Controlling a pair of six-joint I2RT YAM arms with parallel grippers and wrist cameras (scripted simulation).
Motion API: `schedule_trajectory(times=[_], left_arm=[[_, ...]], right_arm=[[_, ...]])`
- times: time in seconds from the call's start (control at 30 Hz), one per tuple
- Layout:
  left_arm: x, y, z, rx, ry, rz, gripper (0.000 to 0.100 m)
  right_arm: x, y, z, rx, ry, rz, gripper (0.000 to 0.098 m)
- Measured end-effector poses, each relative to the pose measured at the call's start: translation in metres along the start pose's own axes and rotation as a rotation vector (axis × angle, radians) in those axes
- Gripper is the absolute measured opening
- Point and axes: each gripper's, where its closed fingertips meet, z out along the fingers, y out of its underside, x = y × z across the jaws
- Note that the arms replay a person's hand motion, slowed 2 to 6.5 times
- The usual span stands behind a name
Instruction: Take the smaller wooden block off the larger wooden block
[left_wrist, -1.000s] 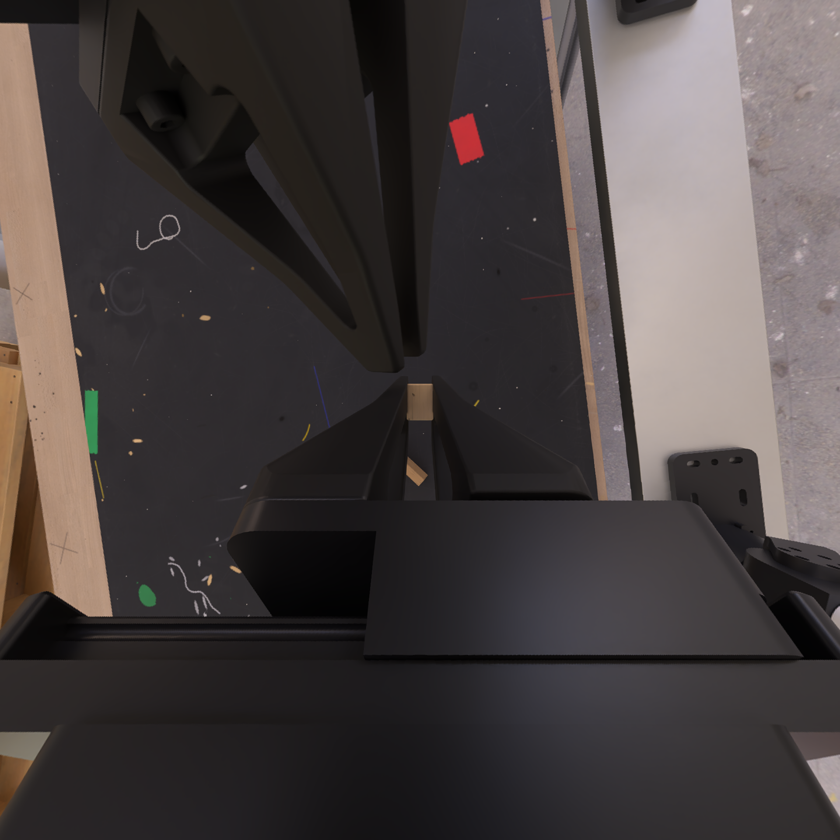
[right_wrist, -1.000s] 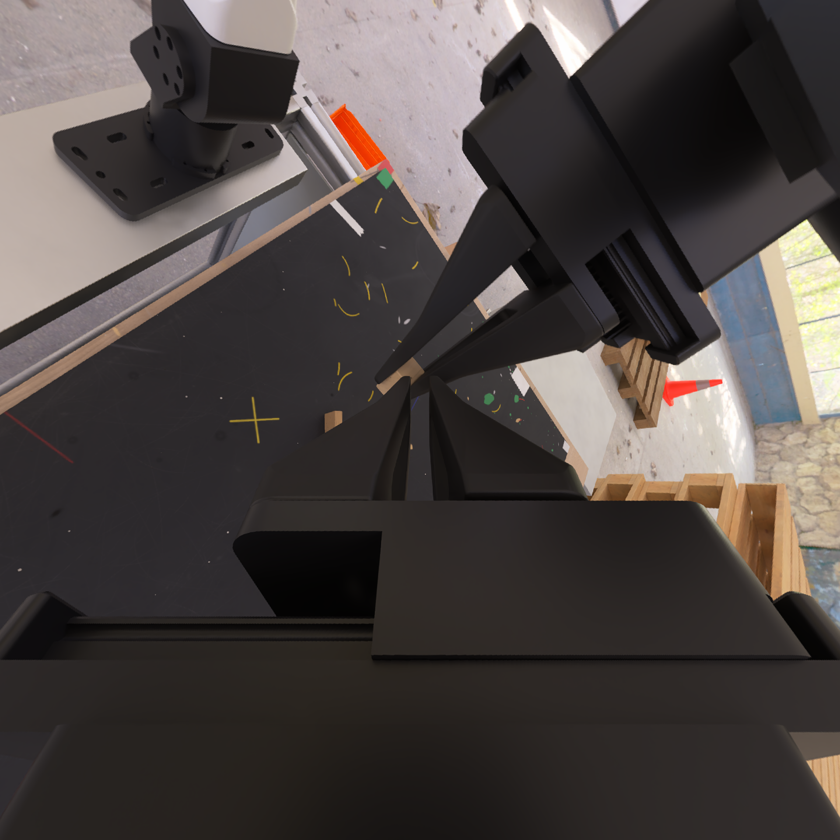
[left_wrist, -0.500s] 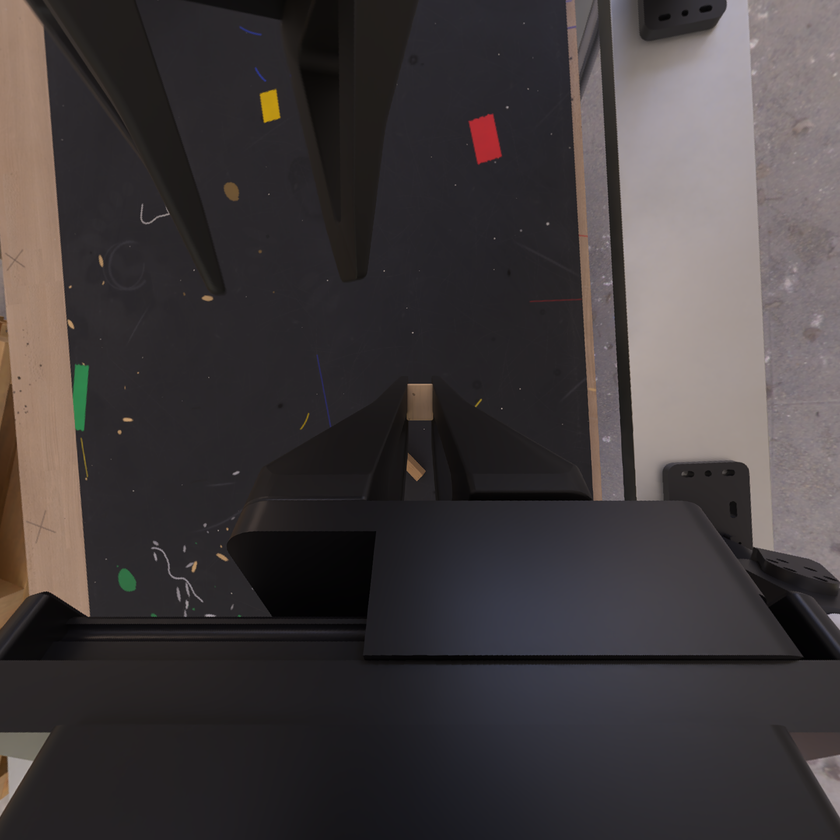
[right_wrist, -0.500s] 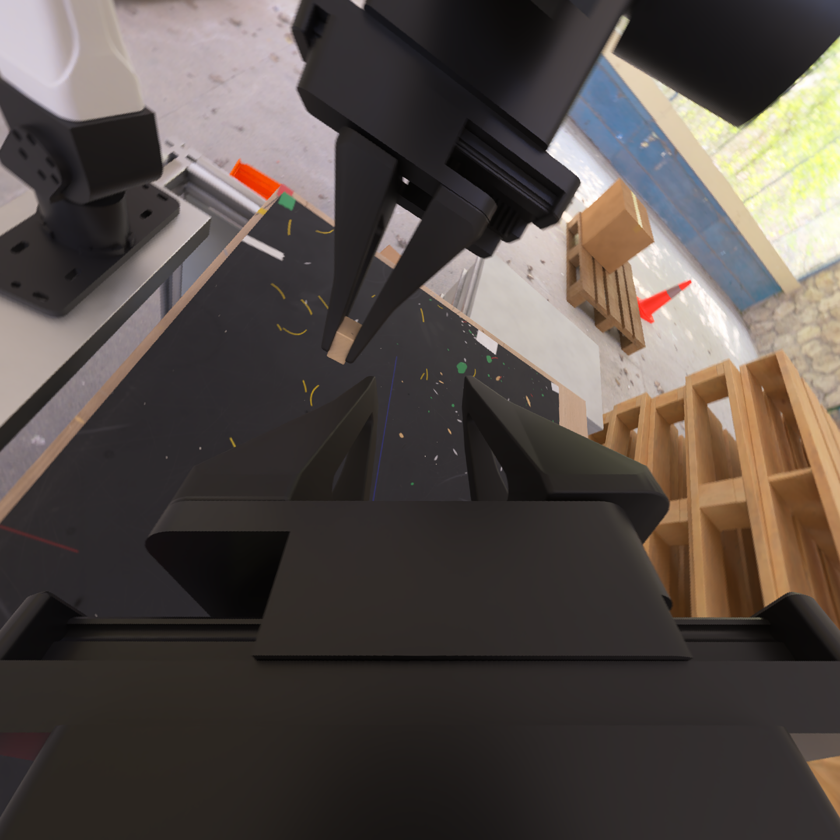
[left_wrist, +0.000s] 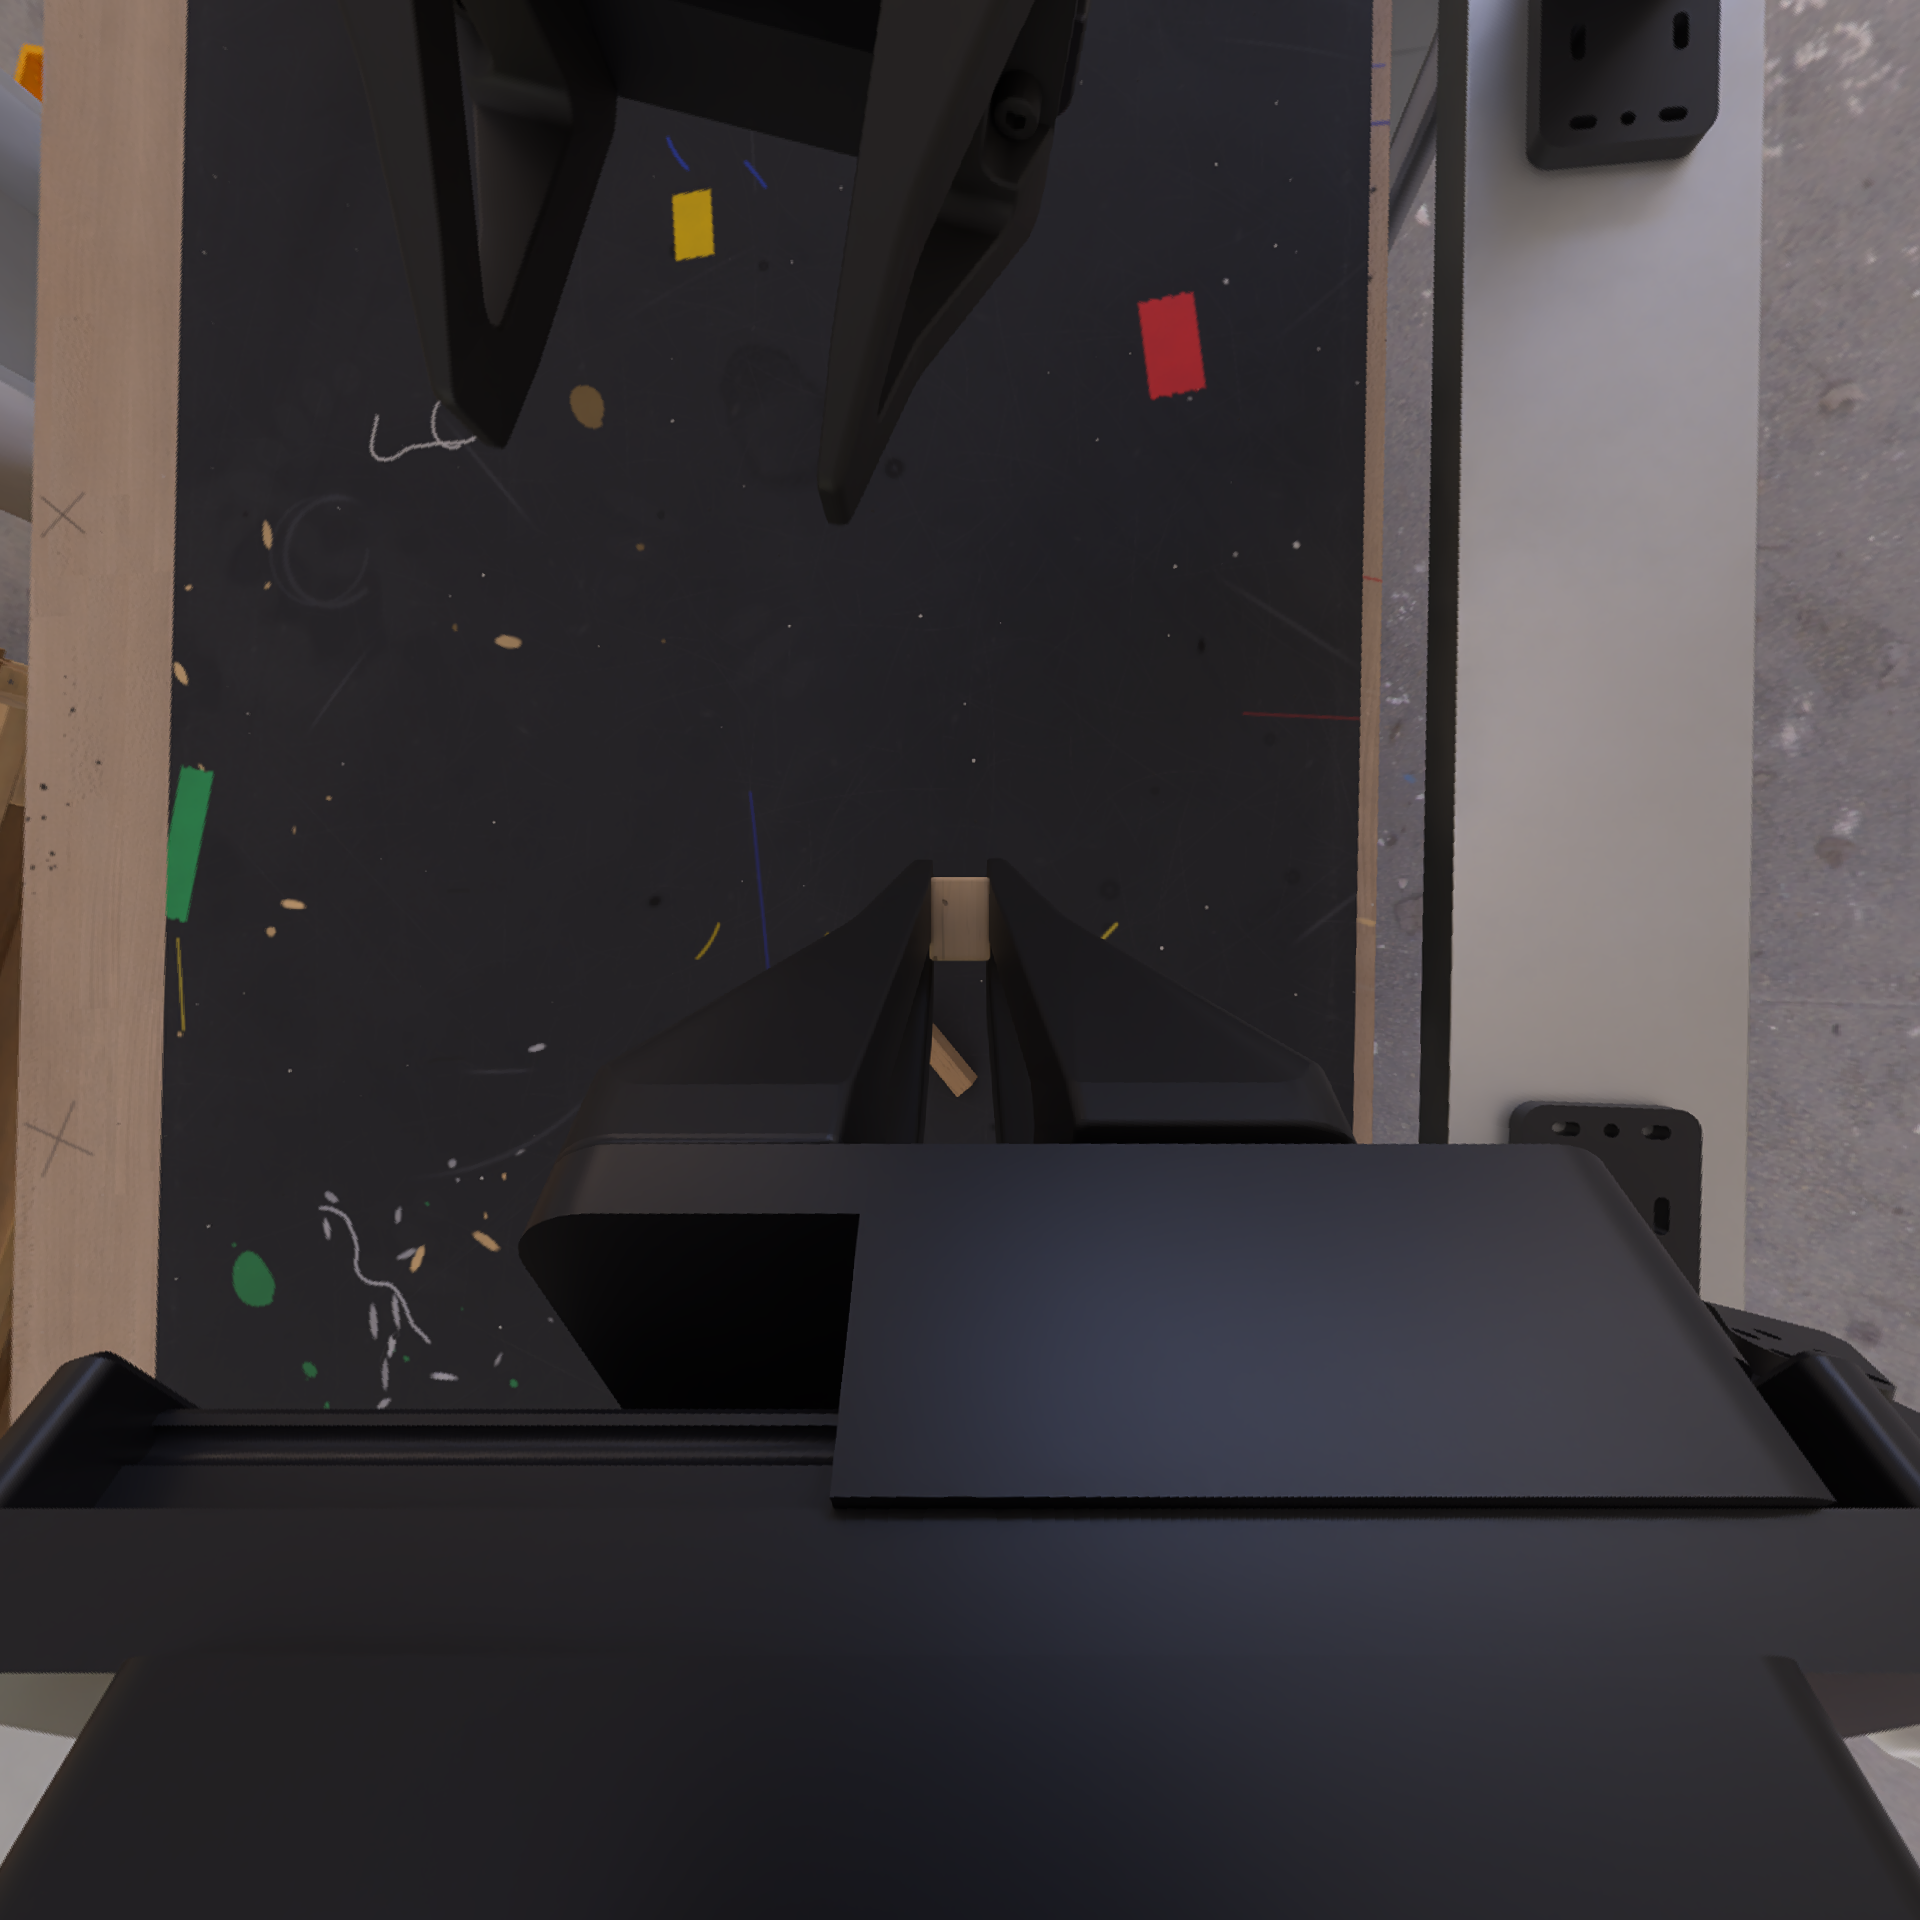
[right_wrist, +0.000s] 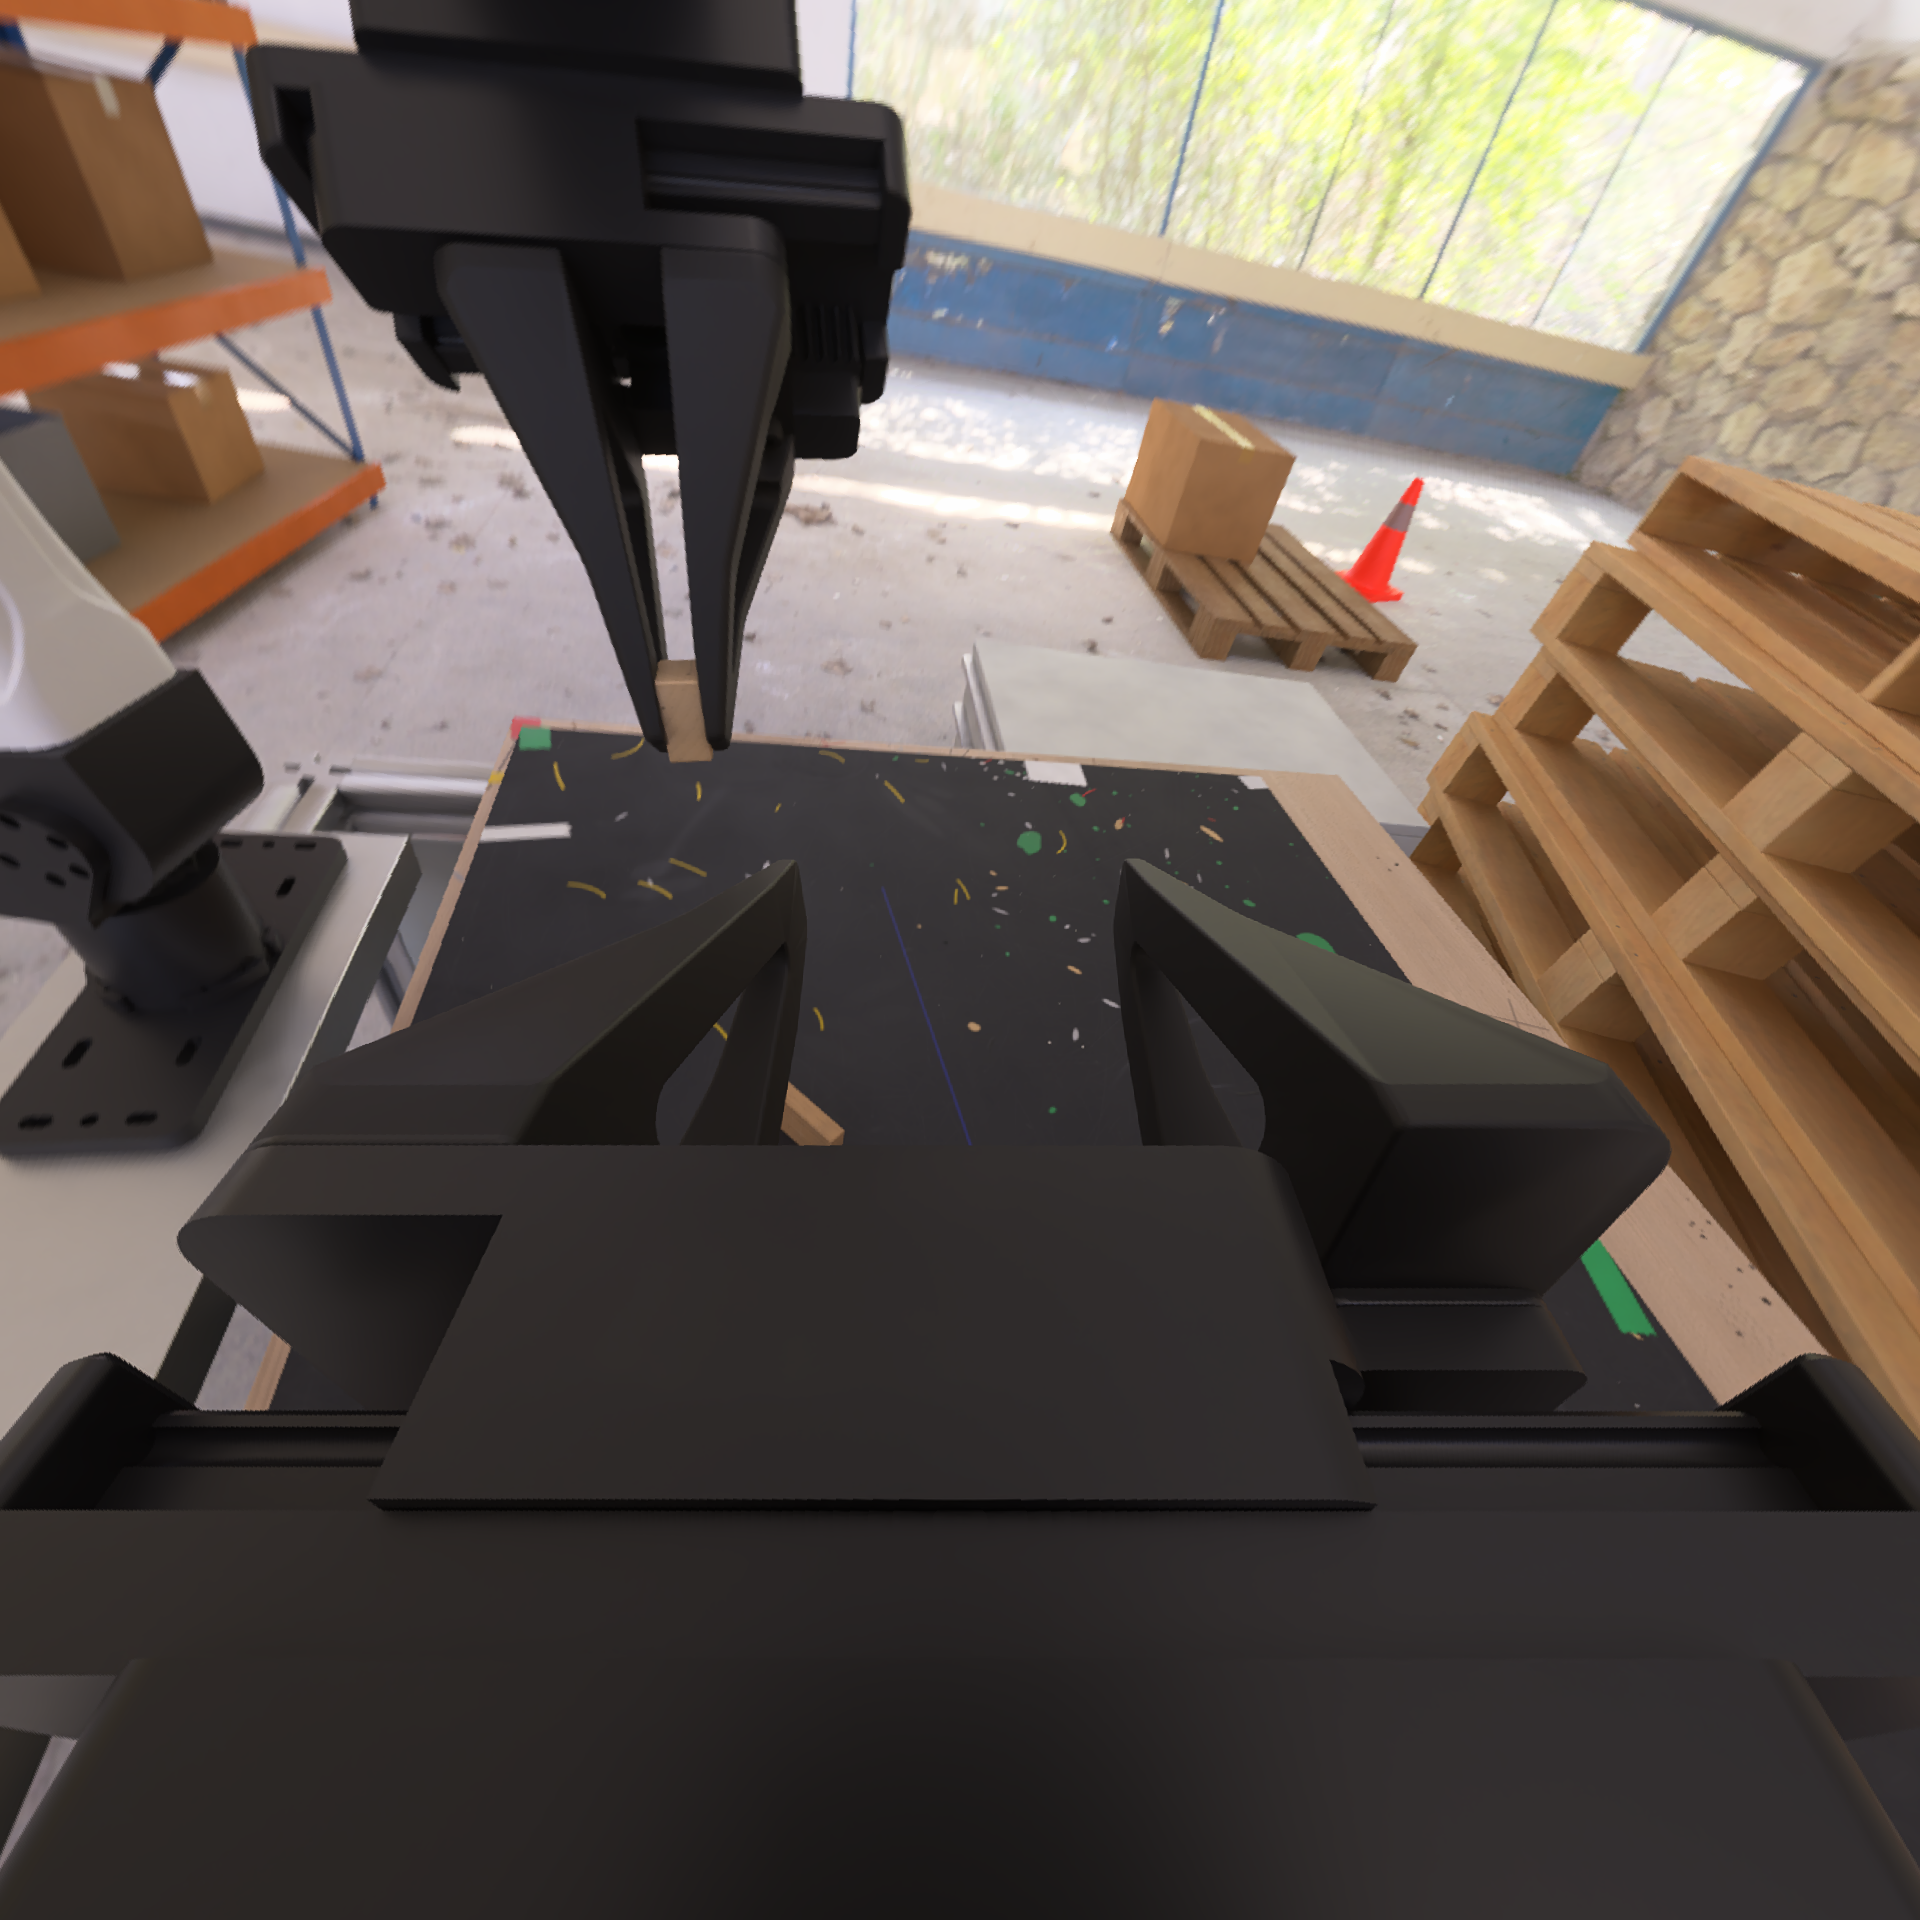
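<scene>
1. Your left gripper (left_wrist: 959, 914) is clamped on the smaller wooden block (left_wrist: 959, 916), just above frame centre in the left wrist view; in the right wrist view it hangs clear above the black mat (right_wrist: 935, 935), upper left.
2. The larger wooden block (left_wrist: 953, 1062) lies on the mat, glimpsed between those fingers.
3. Your right gripper (right_wrist: 961, 883) is spread wide, holding nothing.
</scene>
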Motion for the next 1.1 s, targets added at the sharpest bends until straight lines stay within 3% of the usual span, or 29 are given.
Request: schedule_trajectory(times=[0.17,0.3,0.47,0.63,0.8,1.1], left_arm=[[-0.003,0.0,0.0,-0.004,-0.007,-0.011,0.008],[-0.006,0.0,0.0,-0.004,-0.014,-0.021,0.008],[-0.01,-0.003,-0.003,0.004,-0.023,-0.031,0.008],[-0.014,-0.005,-0.005,0.02,-0.028,-0.05,0.008],[-0.017,-0.006,-0.004,0.031,-0.024,-0.072,0.008],[-0.022,-0.011,-0.004,0.049,-0.031,-0.091,0.008]], right_arm=[[0.007,-0.001,-0.011,0.08,0.056,0.063,0.0508],[0.008,0.006,-0.017,0.095,0.069,0.115,0.0489],[0.005,0.026,-0.018,0.069,0.037,0.179,0.0451],[-0.012,0.053,-0.012,-0.009,-0.055,0.225,0.0467],[-0.027,0.065,0.004,-0.048,-0.09,0.188,0.0435],[-0.033,0.045,0.026,0.136,-0.07,0.149,0.0324]])
